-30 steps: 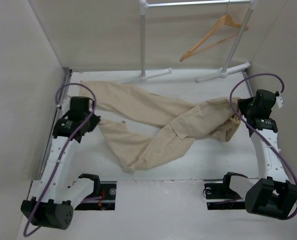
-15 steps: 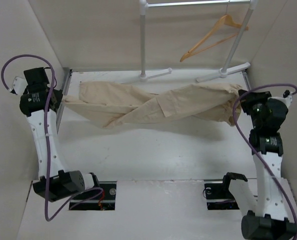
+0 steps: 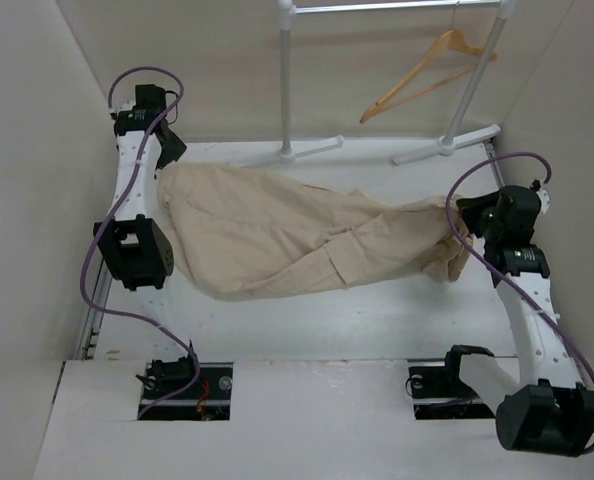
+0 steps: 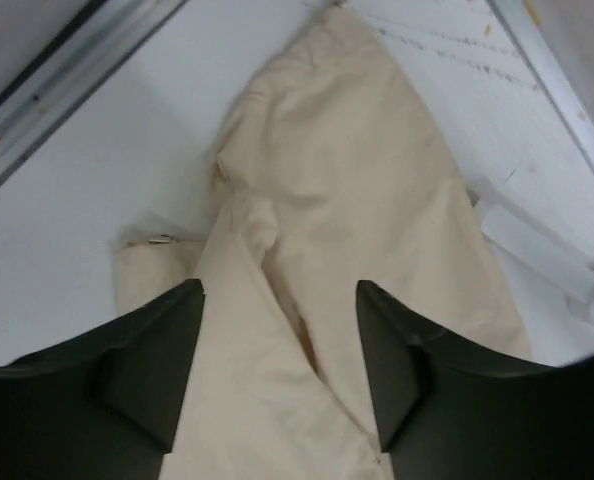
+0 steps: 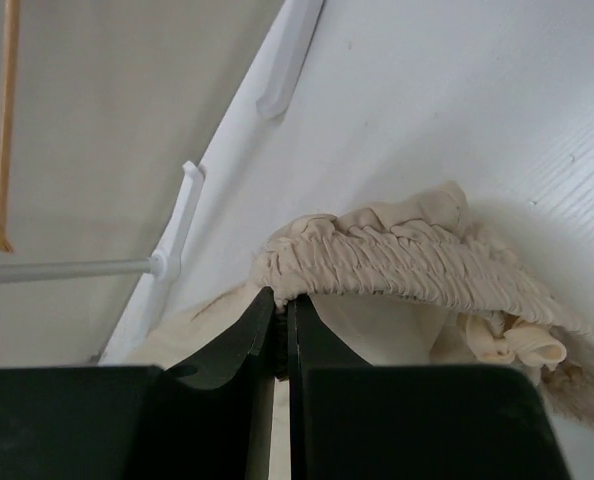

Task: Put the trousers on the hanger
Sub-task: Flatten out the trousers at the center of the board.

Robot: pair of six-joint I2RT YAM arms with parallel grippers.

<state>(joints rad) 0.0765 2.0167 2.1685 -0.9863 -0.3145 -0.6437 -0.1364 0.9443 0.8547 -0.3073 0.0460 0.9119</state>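
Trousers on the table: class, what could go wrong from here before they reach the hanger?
1. The right pincer grips only a thin edge of the waistband of the trousers; it could slip when lifted.
2. The left pincer is open, holding nothing, so the legs would drag.
3. The hanger hangs freely beside a rack pole and may swing away.

White table [image 3: 307,320] under sprawled beige trousers [image 3: 277,240], 2 white rack feet [image 3: 312,150] along its far edge.
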